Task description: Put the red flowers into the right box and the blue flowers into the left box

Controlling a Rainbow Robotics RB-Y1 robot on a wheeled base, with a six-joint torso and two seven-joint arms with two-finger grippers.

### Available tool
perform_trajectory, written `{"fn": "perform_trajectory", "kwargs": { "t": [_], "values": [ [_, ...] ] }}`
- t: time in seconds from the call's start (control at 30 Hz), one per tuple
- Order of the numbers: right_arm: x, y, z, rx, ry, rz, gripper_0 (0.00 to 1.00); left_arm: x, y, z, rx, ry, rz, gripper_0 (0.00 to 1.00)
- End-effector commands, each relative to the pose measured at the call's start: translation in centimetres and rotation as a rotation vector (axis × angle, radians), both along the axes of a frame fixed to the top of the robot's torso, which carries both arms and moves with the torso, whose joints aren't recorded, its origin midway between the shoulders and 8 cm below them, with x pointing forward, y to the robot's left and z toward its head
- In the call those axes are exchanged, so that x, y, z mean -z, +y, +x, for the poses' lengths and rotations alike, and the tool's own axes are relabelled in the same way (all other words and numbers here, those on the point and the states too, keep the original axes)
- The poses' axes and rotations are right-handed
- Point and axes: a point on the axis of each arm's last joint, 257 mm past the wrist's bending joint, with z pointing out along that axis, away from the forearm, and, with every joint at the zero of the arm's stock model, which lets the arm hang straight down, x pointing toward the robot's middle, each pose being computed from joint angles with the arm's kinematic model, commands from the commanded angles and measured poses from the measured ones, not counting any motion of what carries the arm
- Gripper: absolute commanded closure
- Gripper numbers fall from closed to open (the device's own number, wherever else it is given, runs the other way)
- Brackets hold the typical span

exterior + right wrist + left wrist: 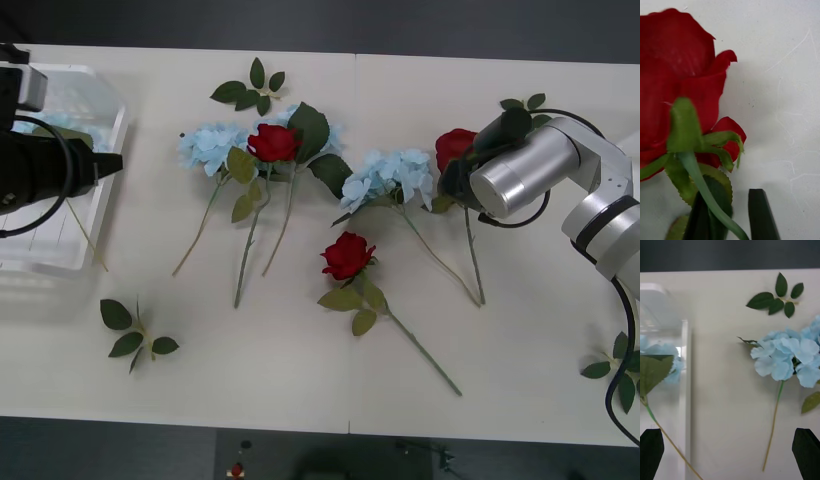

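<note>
A pale cream desk (pixel 300 380) is seen filling the front view, with a dark strip of floor along the lower edge.

Nearest the lower edge, a loose leaf sprig (pixel 135 338) is seen at the lower left, and another sprig (pixel 620 372) at the lower right edge. Just above the centre of the frame's lower half lies one of the red flowers (pixel 347 255), its stem running down to the right.

Farther up, at mid-left, the left hand (pixel 105 162) is held over the left box (pixel 40 262); its black fingers (pixel 651 452) are seen spread wide apart in the left wrist view, gripping nothing. A blue flower (pixel 666 363) with a large leaf lies inside that box, its stem crossing the box wall.

At mid-right, the right hand (pixel 452 180) is placed at a second rose (pixel 455 148). In the right wrist view its two black fingers (pixel 762 215) are parted, with the green stem (pixel 705 191) passing between them below the bloom (pixel 681 75); they are not closed on it.

Across the upper middle lie three blue flowers (pixel 212 145) (pixel 392 175) and a third rose (pixel 272 142) between them. Farthest up, a leaf sprig (pixel 250 90) rests near the desk's far edge.
</note>
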Motion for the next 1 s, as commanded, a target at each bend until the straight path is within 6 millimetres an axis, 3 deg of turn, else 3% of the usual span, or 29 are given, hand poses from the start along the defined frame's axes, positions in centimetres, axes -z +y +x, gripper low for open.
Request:
{"fn": "perform_trajectory", "kwargs": {
  "t": [0.03, 0.13, 0.27, 0.6, 0.83, 1.0],
  "values": [
    [-2.1, 2.3, 1.2, -0.087, -0.036, -0.022, 1.00, 1.0, -4.9, 1.0, 0.116, 0.044, 0.051, 0.00],
    [-2.1, 2.5, 1.2, -0.092, -0.037, -0.024, 1.00, 3.6, -7.1, 2.1, 0.179, 0.073, 0.132, 0.00],
    [-2.1, 2.5, 1.2, -0.098, -0.037, -0.027, 1.00, 6.4, -8.2, 3.6, 0.215, 0.096, 0.226, 0.00],
    [-6.4, 1.7, 0.4, -0.163, -0.020, -0.031, 1.00, 12.4, -8.1, 8.2, 0.168, 0.041, 0.274, 0.00],
    [-9.2, 0.8, -0.6, -0.219, -0.001, -0.031, 1.00, 13.7, -7.6, 10.1, 0.135, 0.041, 0.313, 0.01],
    [-10.9, 0.7, -1.5, -0.256, -0.002, -0.068, 1.00, 13.8, -8.5, 11.4, 0.129, 0.025, 0.298, 0.01]
  ]
}}
